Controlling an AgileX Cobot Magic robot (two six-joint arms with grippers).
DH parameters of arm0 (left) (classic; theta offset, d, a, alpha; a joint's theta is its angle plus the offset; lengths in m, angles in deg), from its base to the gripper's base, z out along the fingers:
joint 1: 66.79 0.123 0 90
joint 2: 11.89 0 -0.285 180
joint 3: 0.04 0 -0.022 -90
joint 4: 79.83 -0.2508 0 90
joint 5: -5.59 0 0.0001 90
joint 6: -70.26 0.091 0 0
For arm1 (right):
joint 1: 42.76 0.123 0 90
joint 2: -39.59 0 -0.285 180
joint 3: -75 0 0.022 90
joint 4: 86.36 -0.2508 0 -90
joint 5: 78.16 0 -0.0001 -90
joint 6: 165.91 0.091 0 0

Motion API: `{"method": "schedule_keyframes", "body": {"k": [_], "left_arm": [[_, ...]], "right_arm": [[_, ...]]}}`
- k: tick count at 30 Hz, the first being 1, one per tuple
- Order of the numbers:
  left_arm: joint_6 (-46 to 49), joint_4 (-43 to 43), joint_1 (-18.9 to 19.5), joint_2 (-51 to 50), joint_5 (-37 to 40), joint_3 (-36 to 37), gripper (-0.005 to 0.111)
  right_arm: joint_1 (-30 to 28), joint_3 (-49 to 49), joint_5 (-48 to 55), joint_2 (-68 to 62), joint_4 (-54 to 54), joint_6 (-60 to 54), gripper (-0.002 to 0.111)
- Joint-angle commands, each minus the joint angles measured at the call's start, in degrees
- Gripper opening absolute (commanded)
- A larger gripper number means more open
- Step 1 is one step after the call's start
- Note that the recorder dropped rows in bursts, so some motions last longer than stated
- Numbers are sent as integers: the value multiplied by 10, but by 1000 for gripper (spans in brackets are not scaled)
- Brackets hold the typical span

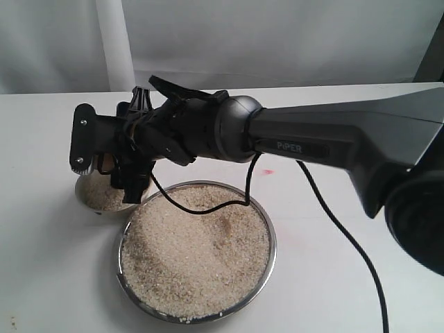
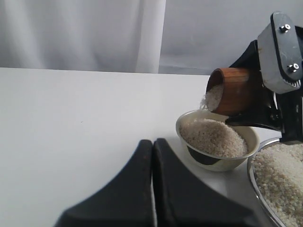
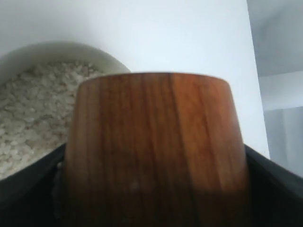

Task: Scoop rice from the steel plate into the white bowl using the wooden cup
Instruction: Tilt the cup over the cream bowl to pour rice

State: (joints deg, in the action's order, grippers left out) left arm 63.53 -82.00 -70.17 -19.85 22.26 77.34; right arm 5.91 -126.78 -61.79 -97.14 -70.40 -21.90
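My right gripper [image 1: 111, 166] reaches across to the left and is shut on the wooden cup [image 2: 234, 90], whose reddish-brown side fills the right wrist view [image 3: 156, 142]. The cup lies tipped on its side above the white bowl [image 2: 185, 135], and rice [image 2: 210, 97] is spilling from its mouth onto the heap in the bowl [image 2: 213, 137]. The steel plate [image 1: 271, 239], wide and full of rice [image 1: 198, 257], sits just right of the bowl [image 1: 89, 207]. My left gripper [image 2: 152, 153] is shut on nothing, high over the table short of the bowl.
A black cable [image 1: 347, 236] hangs from the right arm [image 1: 333, 142] across the plate's far edge and down the table. A few loose grains [image 1: 184, 320] lie by the plate's near rim. White table [image 2: 71, 123], curtain behind.
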Motion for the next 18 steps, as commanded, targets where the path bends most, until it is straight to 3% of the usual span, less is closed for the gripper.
{"method": "schedule_keyframes", "body": {"k": [1, 18], "left_arm": [[-2, 3, -2, 2, -3, -2, 0], [-2, 3, -2, 2, -3, -2, 0]], "right_arm": [[1, -8, 3, 6, 16, -27, 0], [1, -8, 39, 6, 102, -126, 0]]}}
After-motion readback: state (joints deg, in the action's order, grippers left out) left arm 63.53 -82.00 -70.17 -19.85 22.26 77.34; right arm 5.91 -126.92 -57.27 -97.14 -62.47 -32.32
